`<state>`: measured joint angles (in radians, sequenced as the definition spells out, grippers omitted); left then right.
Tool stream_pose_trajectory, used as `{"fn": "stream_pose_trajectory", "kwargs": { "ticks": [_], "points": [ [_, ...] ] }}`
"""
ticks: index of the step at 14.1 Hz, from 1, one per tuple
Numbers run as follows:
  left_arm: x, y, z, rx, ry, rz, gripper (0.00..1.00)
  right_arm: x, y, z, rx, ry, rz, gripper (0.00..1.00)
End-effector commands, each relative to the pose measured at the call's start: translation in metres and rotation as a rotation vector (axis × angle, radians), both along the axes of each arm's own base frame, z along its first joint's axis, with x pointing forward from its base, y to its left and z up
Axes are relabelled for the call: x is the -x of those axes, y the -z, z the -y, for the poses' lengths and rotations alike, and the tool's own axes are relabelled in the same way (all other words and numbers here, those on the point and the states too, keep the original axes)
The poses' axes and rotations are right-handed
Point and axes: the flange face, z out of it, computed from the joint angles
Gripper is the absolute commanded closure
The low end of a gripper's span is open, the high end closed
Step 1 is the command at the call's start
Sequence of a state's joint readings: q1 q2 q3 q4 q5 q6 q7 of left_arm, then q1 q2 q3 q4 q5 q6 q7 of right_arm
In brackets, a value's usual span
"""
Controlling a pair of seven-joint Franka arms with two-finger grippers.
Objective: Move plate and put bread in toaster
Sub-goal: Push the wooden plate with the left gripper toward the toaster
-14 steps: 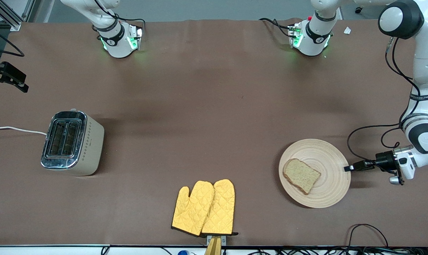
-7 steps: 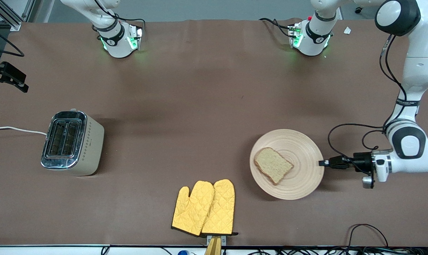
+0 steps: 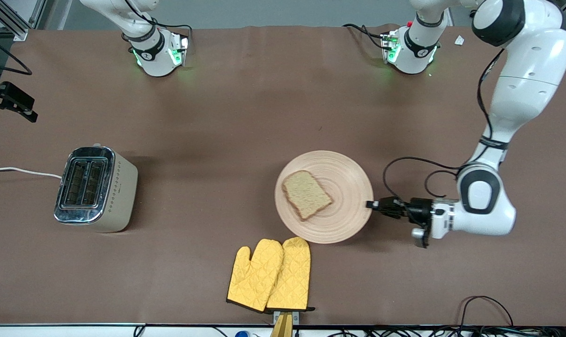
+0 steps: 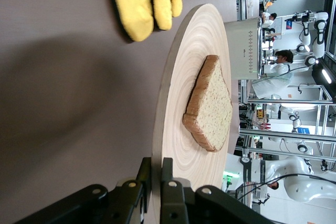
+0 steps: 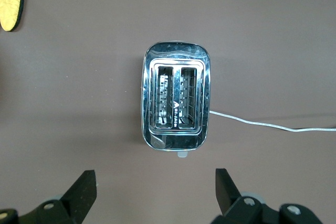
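The plate (image 3: pixel 324 196) now lies at the lower centre of the front frame, having travelled from the lower right of that frame over the last second, toward the right arm's end of the desk (image 3: pixel 245 117). The left gripper (image 3: pixel 372 204) has its fingers closed narrowly on the plate's rim, at the edge toward the left arm's end of the desk; the left wrist view confirms the rim pinched between the two black fingers (image 4: pixel 152 174). The bread (image 3: pixel 306 194) rides flat on the plate, off-centre toward the toaster's end (it appears not to have slid on the plate during the move). The plate's lower edge now sits just beside the yellow oven mitts (image 3: pixel 271 275), which lie nearer the front camera; whether they touch cannot be told. The toaster (image 3: pixel 95 188) stands at the centre left of the front frame, well apart from the plate, both slots vacant and its white cord (image 3: pixel 20 171) trailing off the frame's left edge. The right gripper (image 5: pixel 157 195) hovers directly over the toaster with its fingers spread wide, holding nothing. Assessment: the plate-moving step is well advanced and has brought the bread closer to the right arm's reach; the bread is not yet picked up or inserted.
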<state>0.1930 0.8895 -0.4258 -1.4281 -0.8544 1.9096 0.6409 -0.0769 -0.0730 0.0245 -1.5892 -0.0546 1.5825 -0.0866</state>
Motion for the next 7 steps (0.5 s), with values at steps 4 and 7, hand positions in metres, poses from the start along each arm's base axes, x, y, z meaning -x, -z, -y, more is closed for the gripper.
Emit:
{"fn": "stream_pose_trajectory", "kwargs": {
  "ticks": [4,7],
  "points": [
    [0.031,0.010,0.138,0.040,-0.066,-0.007,1.00,0.002,0.000,0.001,0.002,-0.005,-0.005,0.00],
    [0.048,0.024,0.172,0.024,-0.077,-0.019,1.00,0.003,0.000,0.002,0.002,-0.004,-0.004,0.00]
  ]
}}
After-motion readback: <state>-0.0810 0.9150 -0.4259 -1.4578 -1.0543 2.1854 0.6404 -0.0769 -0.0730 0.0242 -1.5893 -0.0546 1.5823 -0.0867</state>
